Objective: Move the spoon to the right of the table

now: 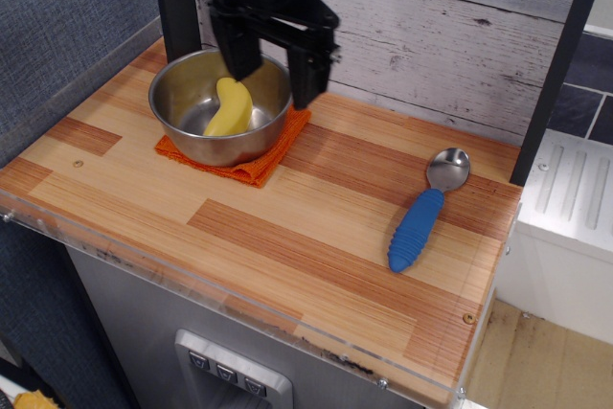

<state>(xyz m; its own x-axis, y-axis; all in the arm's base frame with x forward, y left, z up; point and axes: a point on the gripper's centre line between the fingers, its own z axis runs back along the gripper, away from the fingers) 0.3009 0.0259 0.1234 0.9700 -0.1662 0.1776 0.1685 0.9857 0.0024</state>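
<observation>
Near the table's point(287, 237) right edge lies the spoon point(425, 211), blue ribbed handle, silver bowl, bare wood around; gripper point(273, 72) spread, empty, over the steel bowl point(182, 93).

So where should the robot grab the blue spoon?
Probably the thick ribbed blue handle of the spoon, coming straight down from above with the fingers either side of it. It lies flat on the table, and the handle is chunkier than the shiny bowl.
</observation>
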